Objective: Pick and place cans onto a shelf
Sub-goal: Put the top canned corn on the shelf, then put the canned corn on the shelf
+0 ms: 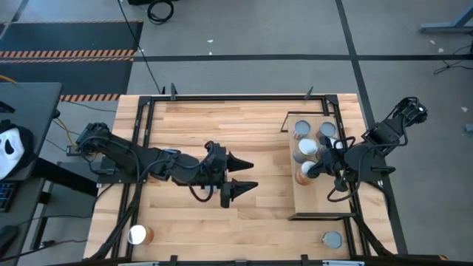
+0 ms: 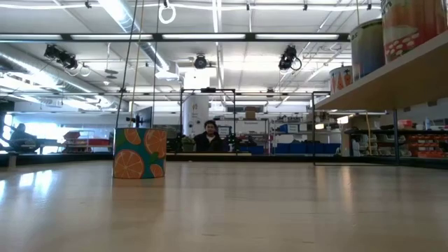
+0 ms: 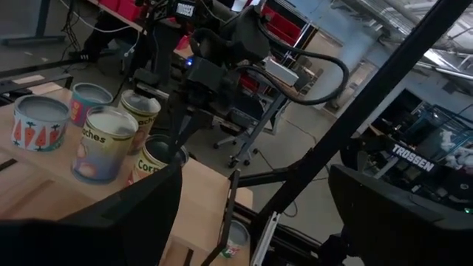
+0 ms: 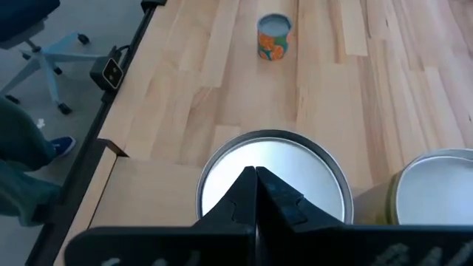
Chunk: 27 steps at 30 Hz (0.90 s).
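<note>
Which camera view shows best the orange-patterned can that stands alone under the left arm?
The low view: the can shows side-on, unobstructed. The high view has it hidden under the left arm; the right wrist view shows it small and far. The left wrist view misses it.

Grey concrete floor (image 1: 244, 29) around the plank table (image 1: 222, 125), crossed by dark seam lines. Hazard-striped mat (image 1: 66, 53) at one side; black cable (image 1: 159, 10) coiled on floor. Long fluorescent ceiling lights (image 2: 210, 36) overhead. A person (image 2: 208, 137) sits far back. Office chair base (image 4: 41, 55) beside the table.
</note>
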Motion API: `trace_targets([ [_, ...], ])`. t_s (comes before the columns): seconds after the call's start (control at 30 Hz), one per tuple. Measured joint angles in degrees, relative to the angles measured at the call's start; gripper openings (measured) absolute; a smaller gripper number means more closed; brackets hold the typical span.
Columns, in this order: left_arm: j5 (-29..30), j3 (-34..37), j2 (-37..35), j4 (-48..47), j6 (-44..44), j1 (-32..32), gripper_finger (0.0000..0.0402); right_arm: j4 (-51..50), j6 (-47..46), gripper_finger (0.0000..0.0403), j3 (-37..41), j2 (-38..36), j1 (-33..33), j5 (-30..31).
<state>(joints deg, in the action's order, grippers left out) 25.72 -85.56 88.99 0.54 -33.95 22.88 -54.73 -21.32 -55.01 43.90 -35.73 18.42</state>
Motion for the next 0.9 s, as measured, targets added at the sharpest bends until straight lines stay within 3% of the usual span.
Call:
trace_targets([
  [0.1, -3.9, 0.0, -0.8, -3.3, -3.8, 0.3, 0.0347, 0.2, 0.7, 0.0009, -2.1, 0.0, 0.0, 0.1],
  [0.23, -11.8, 0.0, -3.7, -15.8, -17.7, 0.8, 0.0347, 0.5, 3.4, 0.0009, -7.6, 0.1, 0.0, 2.1],
  [0.47, -32.0, 0.0, -5.5, -40.0, -44.0, 5.8, 0.0347, 4.3, 10.0, 0.0009, -18.0, 0.5, 0.0, 15.2],
  [0.73, -50.7, 0.0, -4.6, -61.1, -50.8, 14.9, 0.0347, 24.3, 23.6, 0.0009, -19.2, 1.8, 2.0, 28.5],
  [0.9, -60.8, 2.6, -3.9, -66.7, -49.9, 21.1, 0.0347, 33.2, 24.7, 0.0009, -19.2, 6.5, 5.8, 30.0],
])
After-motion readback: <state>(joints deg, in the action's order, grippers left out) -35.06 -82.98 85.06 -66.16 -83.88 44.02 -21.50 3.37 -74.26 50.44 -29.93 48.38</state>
